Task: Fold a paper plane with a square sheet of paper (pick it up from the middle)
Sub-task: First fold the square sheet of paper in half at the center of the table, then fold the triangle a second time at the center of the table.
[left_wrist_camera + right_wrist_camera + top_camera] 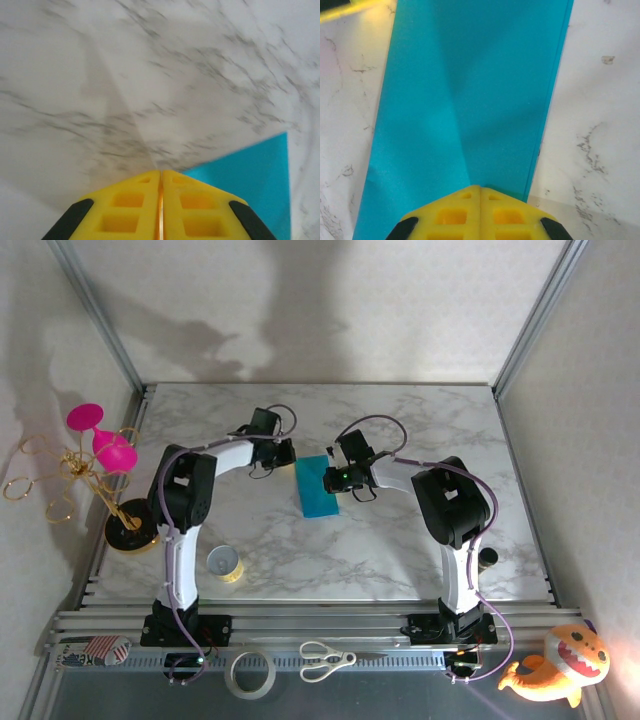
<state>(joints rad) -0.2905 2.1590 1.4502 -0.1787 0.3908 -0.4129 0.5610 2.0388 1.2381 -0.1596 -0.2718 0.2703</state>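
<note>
On the near rail I note a white tape roll (251, 674) and a pair of scissors (325, 660). Further in, a small yellow can stands on the marble counter (390, 540), close to the left arm. At mid-counter the teal sheet of paper (319, 487) lies flat as a narrow rectangle, with two layers visible along one long edge. The left pincer (161, 172) is pressed together and empty, its tips just beside a corner of the sheet. The right pincer (480, 187) is likewise pressed together, its tips over one short end of the sheet, with the paper between its fingers.
</note>
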